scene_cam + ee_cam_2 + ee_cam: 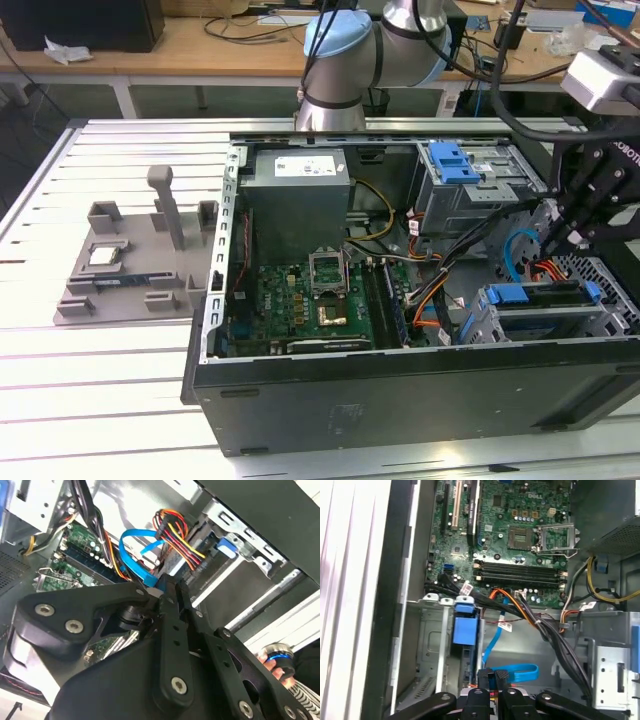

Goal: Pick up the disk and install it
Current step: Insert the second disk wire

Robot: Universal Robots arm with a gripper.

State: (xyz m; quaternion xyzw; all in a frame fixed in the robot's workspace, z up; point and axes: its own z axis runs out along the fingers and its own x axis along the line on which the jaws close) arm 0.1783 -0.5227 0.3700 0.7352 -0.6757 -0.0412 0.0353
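Note:
The disk (540,303) sits inside the lower drive bay at the exterior view's right end of the open computer case (400,390), with blue rails on both sides. In the first wrist view it stands edge-on in the bay under its blue rail tab (465,629). The same blue tab (226,547) shows in the second wrist view. My gripper (553,240) hangs just above the bay, beside the disk and over the cable bundle. Its black fingers (485,677) are pressed close together with nothing between them, next to a blue flat cable (520,670).
A motherboard (300,300) and a grey power supply (298,195) lie in the case. A blue caddy (455,160) tops the grey drive cage. Red, yellow and black cables (175,535) run near the bay. A grey fixture (130,265) holds a square chip. A person's fingers (270,666) grip a round blue-ringed object.

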